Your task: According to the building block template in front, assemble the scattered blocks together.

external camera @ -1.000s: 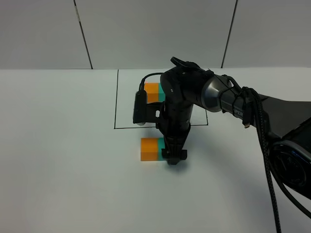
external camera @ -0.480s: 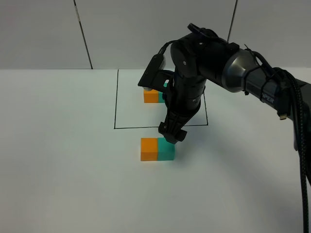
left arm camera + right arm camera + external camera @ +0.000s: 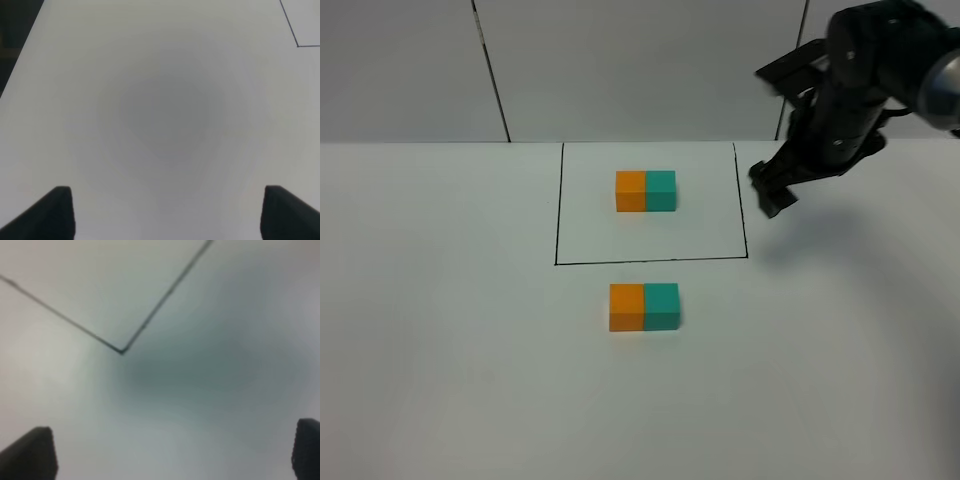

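Half a second ago the right arm stood over the loose cubes. Now the right gripper (image 3: 772, 195) has lifted and pulled back to the right, and hangs just outside the right side of the black outline (image 3: 560, 205). In the high view, the template pair (image 3: 646, 191) sits inside that outline at the far middle of the table (image 3: 440, 300), orange on the left and teal on the right. Nearer, just outside the outline's near line, the orange cube (image 3: 626, 307) and the teal cube (image 3: 661, 306) stand touching side by side in the same order, so the assembly looks done, with only the arm's retreat left. The count is four cubes, two orange and two teal, in two pairs; one outline; and one arm in this view. In the left wrist view the left gripper (image 3: 170, 212) hovers over bare table with its fingers wide apart and holds nothing; a corner of the outline shows at the edge. The right wrist view is blurred. It shows the right gripper (image 3: 168, 455) with its fingers spread to both sides, empty, above a corner of the outline. No cube shows in either wrist view.
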Robot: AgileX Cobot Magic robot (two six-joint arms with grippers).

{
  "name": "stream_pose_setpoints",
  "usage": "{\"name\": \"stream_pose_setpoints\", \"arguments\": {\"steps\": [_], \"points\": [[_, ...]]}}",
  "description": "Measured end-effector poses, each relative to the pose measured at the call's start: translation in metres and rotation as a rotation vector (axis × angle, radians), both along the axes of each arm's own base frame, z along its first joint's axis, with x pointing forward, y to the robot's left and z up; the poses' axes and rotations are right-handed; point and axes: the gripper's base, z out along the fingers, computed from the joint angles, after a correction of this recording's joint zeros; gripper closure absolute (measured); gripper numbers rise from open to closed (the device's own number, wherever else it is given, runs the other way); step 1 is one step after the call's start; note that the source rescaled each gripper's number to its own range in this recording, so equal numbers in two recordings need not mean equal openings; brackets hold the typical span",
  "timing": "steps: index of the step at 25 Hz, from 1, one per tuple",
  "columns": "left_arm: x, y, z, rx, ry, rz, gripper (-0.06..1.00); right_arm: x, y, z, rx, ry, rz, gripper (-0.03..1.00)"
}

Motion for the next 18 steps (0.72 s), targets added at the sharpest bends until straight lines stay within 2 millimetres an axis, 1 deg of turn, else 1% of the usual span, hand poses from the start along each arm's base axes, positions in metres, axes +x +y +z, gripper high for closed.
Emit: {"name": "stream_pose_setpoints", "arguments": {"steps": [2, 4, 6, 9, 12, 13, 15, 18], "points": [[0.000, 0.000, 0.000, 0.000, 0.000, 0.000, 0.25, 0.003, -0.031, 0.014, 0.011, -0.026, -0.080, 0.03], [0.000, 0.000, 0.000, 0.000, 0.000, 0.000, 0.25, 0.001, -0.057, 0.030, 0.016, -0.053, -0.141, 0.03], [0.000, 0.000, 0.000, 0.000, 0.000, 0.000, 0.25, -0.003, -0.083, 0.048, 0.022, -0.090, -0.200, 0.03], [0.000, 0.000, 0.000, 0.000, 0.000, 0.000, 0.25, -0.015, -0.114, 0.080, 0.028, -0.163, -0.267, 0.04], [0.000, 0.000, 0.000, 0.001, 0.000, 0.001, 0.25, -0.031, -0.134, 0.111, 0.039, -0.234, -0.327, 0.04], [0.000, 0.000, 0.000, 0.000, 0.000, 0.006, 0.25, -0.037, -0.139, 0.118, 0.042, -0.250, -0.342, 0.04], [0.000, 0.001, 0.000, 0.005, 0.000, 0.011, 0.25, -0.053, -0.143, 0.134, 0.047, -0.285, -0.359, 0.04], [0.000, 0.001, 0.000, 0.008, 0.000, 0.013, 0.25, -0.075, -0.142, 0.149, 0.058, -0.325, -0.365, 0.04]]}}
